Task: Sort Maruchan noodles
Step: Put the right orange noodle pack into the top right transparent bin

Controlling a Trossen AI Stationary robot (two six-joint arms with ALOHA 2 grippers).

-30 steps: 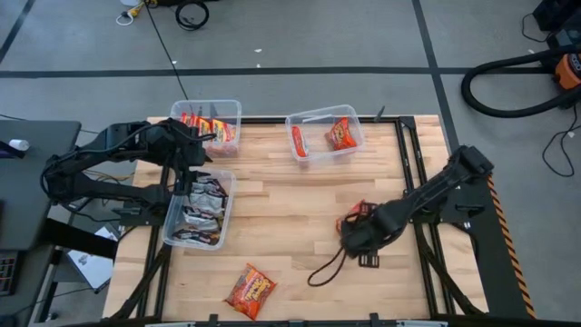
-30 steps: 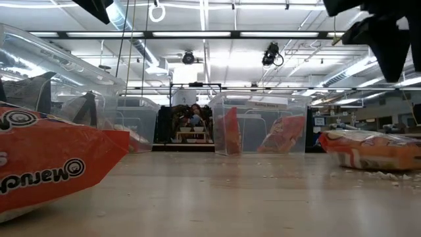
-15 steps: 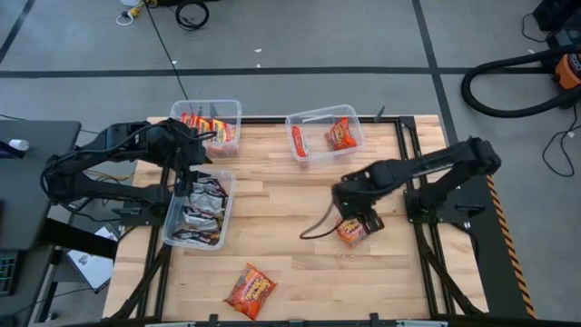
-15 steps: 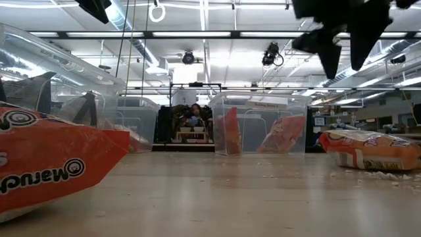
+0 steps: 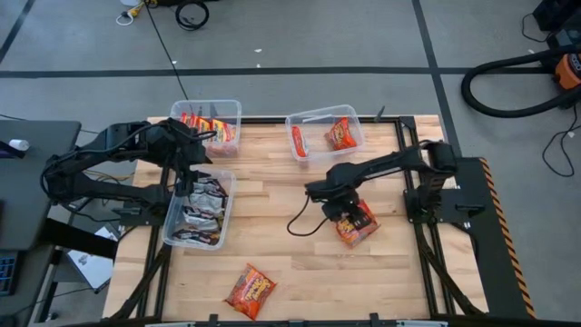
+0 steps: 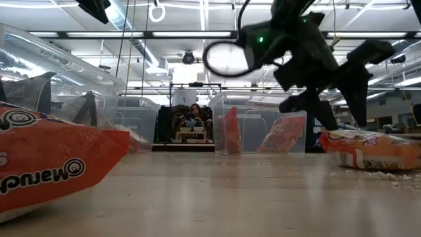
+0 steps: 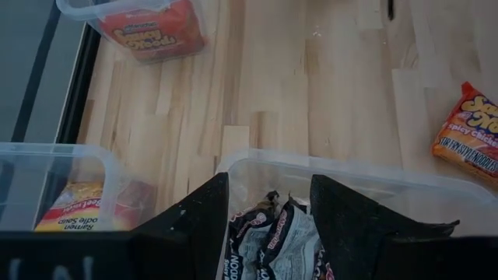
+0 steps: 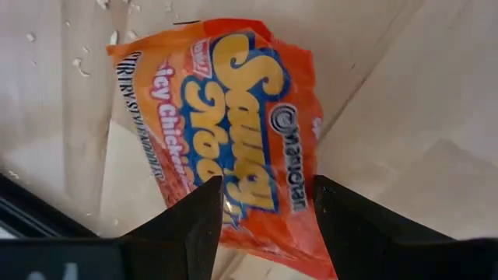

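Observation:
My right gripper (image 5: 343, 211) is open and hangs just above an orange-red Maruchan packet (image 5: 357, 223) that lies flat on the table right of centre. In the right wrist view its fingers (image 8: 194, 225) stand either side of the packet (image 8: 233, 124). The low view shows the fingertips (image 6: 327, 124) close over the packet (image 6: 368, 149); whether they touch, I cannot tell. My left gripper (image 5: 193, 186) is open above the left bin (image 5: 172, 232), over silver-black packets (image 7: 272, 233). A second orange-red packet (image 5: 251, 291) lies near the table's near edge.
A far-left bin (image 5: 231, 107) holds yellow-and-red packets. A far-middle bin (image 5: 313, 115) holds two orange-red packets. A black cable loop (image 5: 304, 225) hangs from the right arm above the table. Bare wood lies between the bins and the near packet.
My right arm has swung round from the near right. Its gripper has turned about, shifted a little toward the table's left and far edges, and come down toward the orange-red packet. The packet has stayed where it was.

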